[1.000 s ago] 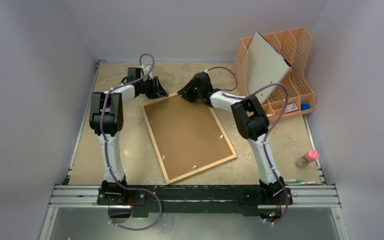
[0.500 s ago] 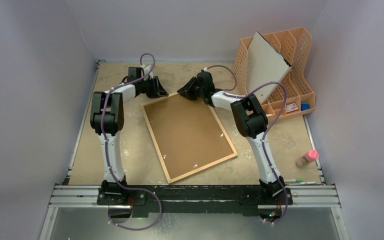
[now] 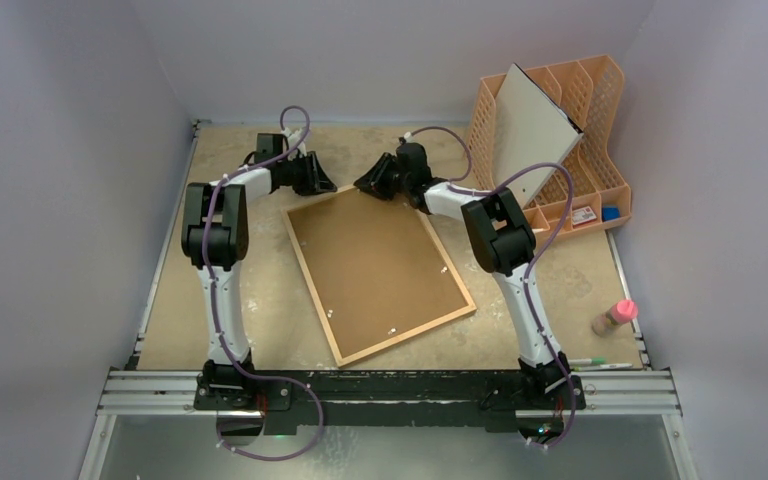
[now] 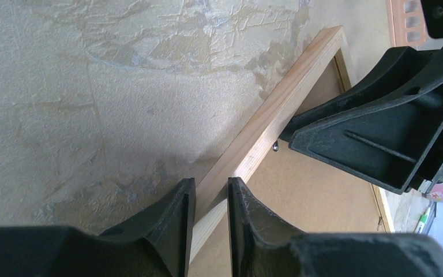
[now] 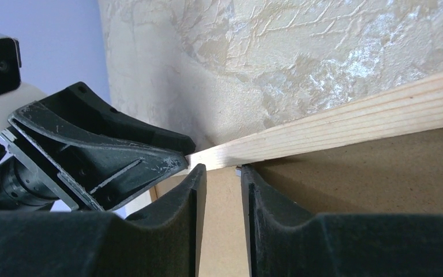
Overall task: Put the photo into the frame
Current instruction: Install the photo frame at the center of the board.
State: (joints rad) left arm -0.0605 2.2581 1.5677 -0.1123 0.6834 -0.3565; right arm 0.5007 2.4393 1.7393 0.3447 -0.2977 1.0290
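The frame [image 3: 305,270] of thin light wood lies face down on the table, with the brown hardboard backing panel [image 3: 375,270] set in it. The photo is hidden. My left gripper [image 3: 322,186] is at the frame's far edge. In the left wrist view it [image 4: 211,184] straddles the wooden rail [image 4: 288,92], closing on it. My right gripper [image 3: 365,187] is at the far edge beside it. In the right wrist view it [image 5: 224,170] is narrowly open over the backing panel [image 5: 380,173], with a small metal tab [image 5: 237,168] at its tips by the rail [image 5: 352,121].
An orange lattice organizer [image 3: 590,110] stands at the back right with a white-grey board [image 3: 530,130] leaning in it. A pink-capped bottle [image 3: 615,317] and pens [image 3: 595,363] lie near the right edge. The two grippers almost touch each other.
My right gripper has shifted slightly toward the far edge of the frame. The left gripper and the frame have barely moved.
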